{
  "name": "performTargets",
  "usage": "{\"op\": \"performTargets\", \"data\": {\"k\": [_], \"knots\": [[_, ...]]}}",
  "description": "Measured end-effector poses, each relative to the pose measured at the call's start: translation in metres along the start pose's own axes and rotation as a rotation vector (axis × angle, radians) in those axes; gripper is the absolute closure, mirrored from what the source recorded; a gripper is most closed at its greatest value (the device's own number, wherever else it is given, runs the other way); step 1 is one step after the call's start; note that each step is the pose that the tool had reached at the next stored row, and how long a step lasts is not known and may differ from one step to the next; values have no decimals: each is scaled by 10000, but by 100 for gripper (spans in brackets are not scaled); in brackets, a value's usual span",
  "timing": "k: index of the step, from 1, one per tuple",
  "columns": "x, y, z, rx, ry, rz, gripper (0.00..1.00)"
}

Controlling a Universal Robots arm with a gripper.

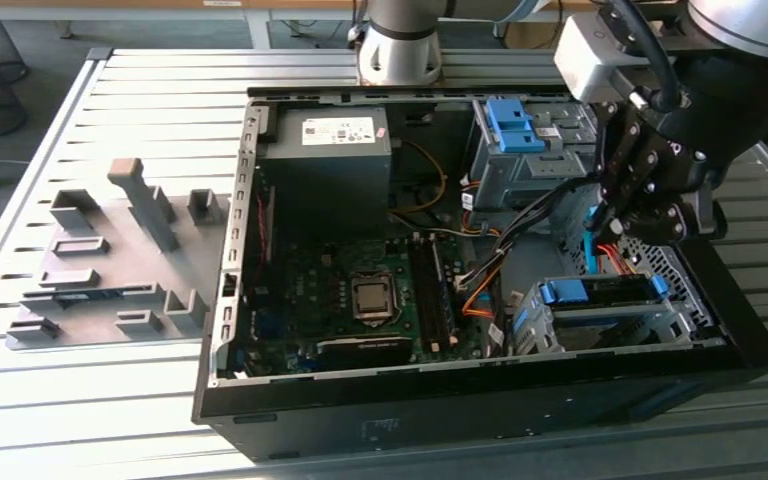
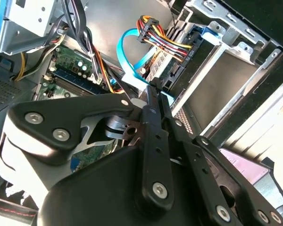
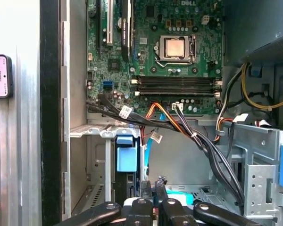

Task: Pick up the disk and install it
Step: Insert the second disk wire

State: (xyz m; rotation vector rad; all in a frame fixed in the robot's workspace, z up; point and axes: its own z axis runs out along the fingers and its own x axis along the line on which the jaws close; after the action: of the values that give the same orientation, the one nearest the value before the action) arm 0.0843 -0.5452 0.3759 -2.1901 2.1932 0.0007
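The disk lies flat inside the grey drive cage at the front right corner of the open computer case, its blue rail along the top edge. In the first wrist view the same blue rail shows end-on in the cage. My gripper hangs just above and behind that cage, inside the case. Its fingers are pressed together on the end of a light-blue data cable, which loops toward the bundle of coloured power wires. The fingertips point down at the case floor.
The motherboard fills the case middle, and the grey power-supply box sits at the back. A second bay with blue brackets stands behind the gripper. Black and orange cables cross beside the cage. A grey parts fixture lies outside at the exterior view's left.
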Motion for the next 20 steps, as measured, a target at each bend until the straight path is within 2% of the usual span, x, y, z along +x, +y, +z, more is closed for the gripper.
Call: {"op": "performTargets", "data": {"k": [4,5,8,9,10,15,20], "knots": [[0,0,-27,-34,-15,2,83],[0,0,-28,-35,-82,4,77],[7,-1,-27,-35,-520,14,77],[13,0,-28,-36,-643,15,77],[21,0,-28,-35,-712,14,77],[61,-1,-25,-10,-717,-43,77],[67,0,9,39,-716,-89,77]]}}
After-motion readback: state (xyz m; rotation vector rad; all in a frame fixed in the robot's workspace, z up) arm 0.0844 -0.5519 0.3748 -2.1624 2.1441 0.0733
